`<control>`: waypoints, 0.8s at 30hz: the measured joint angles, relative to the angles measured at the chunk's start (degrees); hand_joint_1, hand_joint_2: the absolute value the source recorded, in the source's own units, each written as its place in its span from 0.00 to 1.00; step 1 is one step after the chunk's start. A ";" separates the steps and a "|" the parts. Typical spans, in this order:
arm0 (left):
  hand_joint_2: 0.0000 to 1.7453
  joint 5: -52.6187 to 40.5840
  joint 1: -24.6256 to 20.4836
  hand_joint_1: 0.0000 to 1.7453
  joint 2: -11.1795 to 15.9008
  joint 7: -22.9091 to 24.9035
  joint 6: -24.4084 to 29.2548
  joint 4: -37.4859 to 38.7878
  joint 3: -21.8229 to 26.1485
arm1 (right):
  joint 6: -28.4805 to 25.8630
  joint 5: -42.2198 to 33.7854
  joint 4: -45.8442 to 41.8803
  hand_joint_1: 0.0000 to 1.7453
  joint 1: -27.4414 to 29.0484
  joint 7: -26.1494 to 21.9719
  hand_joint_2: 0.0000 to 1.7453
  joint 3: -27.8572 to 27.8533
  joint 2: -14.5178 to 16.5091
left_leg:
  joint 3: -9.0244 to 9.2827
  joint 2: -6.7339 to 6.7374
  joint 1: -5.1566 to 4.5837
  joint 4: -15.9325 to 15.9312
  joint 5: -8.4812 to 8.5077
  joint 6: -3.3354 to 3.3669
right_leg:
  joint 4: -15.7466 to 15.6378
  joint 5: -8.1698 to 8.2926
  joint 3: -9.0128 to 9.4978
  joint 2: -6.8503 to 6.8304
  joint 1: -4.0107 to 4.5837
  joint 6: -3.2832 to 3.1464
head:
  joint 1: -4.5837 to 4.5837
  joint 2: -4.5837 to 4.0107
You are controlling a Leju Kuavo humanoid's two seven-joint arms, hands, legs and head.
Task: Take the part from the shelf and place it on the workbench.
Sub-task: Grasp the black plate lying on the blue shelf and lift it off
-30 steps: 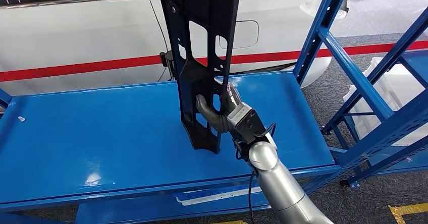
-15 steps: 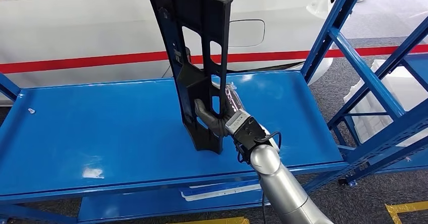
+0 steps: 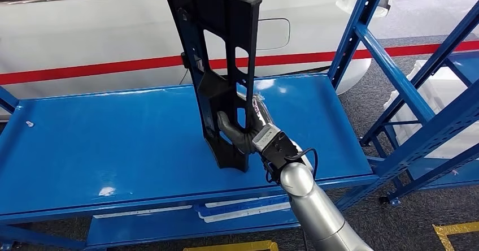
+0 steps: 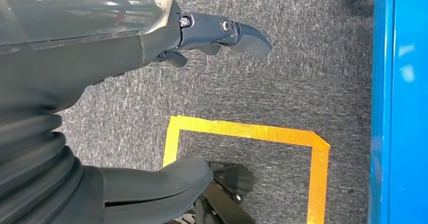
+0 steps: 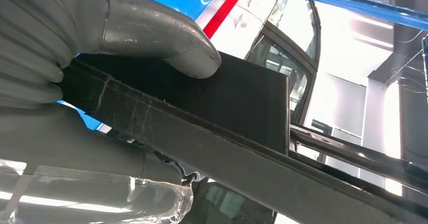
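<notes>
A long black plastic part (image 3: 223,64) with several cut-outs stands upright over the blue workbench top (image 3: 113,138), its lower end close to or on the surface. My right hand (image 3: 245,129) grips its lower section, the thumb lying across its near face. Up close in the right wrist view, the grey thumb (image 5: 161,37) presses on the black part (image 5: 237,108). My left hand (image 4: 151,47) hangs over the carpeted floor with its fingers (image 4: 237,32) apart and nothing in it.
A white car (image 3: 85,42) with a red stripe stands behind the bench. Blue shelf uprights (image 3: 395,64) rise at the right, with a white foam piece (image 3: 429,92) behind them. A lower bench shelf (image 3: 169,223) shows. Yellow floor tape (image 4: 252,133) lies below my left hand.
The whole picture has shifted a little as the camera moved. The part stays upright in my right hand at about the same spot over the bench.
</notes>
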 joint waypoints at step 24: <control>1.00 -0.37 -0.02 0.00 -0.08 -0.12 0.73 0.01 0.08 | -0.24 0.08 -0.64 1.00 0.40 -0.28 1.00 -0.17 -0.31 | 0.24 -0.06 -0.51 -5.26 2.04 0.58 | -0.54 -0.94 1.69 0.04 -0.26 0.22 | 0.18 0.00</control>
